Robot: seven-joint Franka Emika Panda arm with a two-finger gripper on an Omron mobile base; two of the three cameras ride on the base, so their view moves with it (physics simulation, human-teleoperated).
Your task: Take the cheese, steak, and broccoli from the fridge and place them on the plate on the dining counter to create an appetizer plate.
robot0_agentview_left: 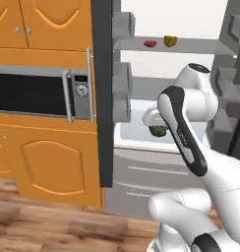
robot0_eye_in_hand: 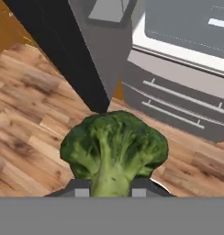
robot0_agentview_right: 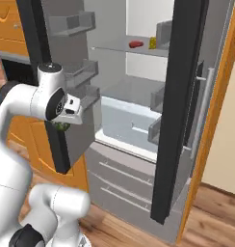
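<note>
Gripping: your gripper [robot0_eye_in_hand: 112, 192] is pinched on the pale stem of the broccoli [robot0_eye_in_hand: 114, 149], fingers [robot0_eye_in_hand: 81, 189] pressed in from both sides, almost fully closed.
Broccoli location: you see it held in the air outside the fridge [robot0_agentview_left: 164, 74], above the wooden floor [robot0_eye_in_hand: 31, 137], with the dark door edge [robot0_eye_in_hand: 63, 50] beyond it (in the left base view it peeks out green behind the forearm, in front of the pale drawer [robot0_agentview_left: 136, 130]).
Broccoli shape: lumpy dark-green crown, branching lighter stalks, short thick stem.
Broccoli axis: stem to crown runs along your gripper's line, crown pointing away from the hand.
Shelf: the steak [robot0_agentview_left: 150, 43], a flat red lump, and the cheese [robot0_agentview_left: 170, 40], a yellow wedge, sit just beside each other on a grey fridge shelf.
Surroundings: glossy orange cabinets [robot0_agentview_left: 48, 157], a black-windowed microwave [robot0_agentview_left: 38, 93], plank-grain floor.
</note>
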